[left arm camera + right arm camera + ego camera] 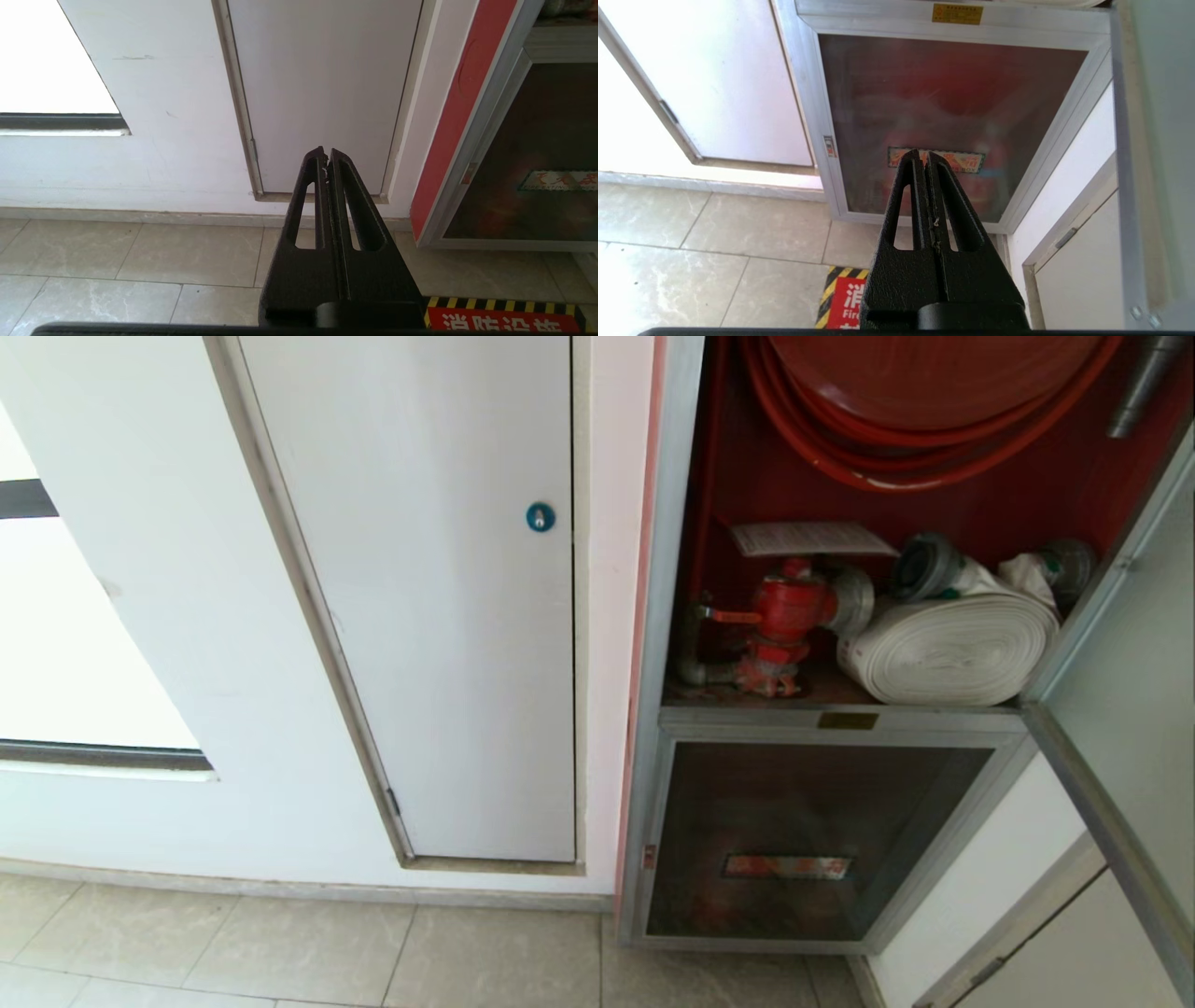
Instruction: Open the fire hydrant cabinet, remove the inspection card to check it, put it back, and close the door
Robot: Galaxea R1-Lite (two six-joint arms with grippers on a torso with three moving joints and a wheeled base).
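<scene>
**Inspection card lay flat on the red valve, cabinet door swung open**

Inspection card [808,538], a thin pale grey-white rectangular sheet with fine print too small to read, rested on top of the red metal valve [782,616] inside our tall silver-framed, red-lined fire hydrant cabinet [674,523]. Its long axis ran side to side across the cabinet, the right end reaching toward the white rolled hose [948,649]. Above it hung the red hose reel [924,392].

The tinted glass door in its silver frame [1134,709] stood open at the right edge of our head view. A small brass plate [848,721] sat on the frame bar above the lower dark glass panel [803,840]; its writing we could not read. A red floor sticker with a yellow-and-black striped border [840,298] showed "Fire".

Our left gripper [326,156] hung low before the white panel with the blue round lock [540,516], fingers pressed together on nothing. Our right gripper [923,157] faced the lower panel, likewise clenched and empty.
</scene>
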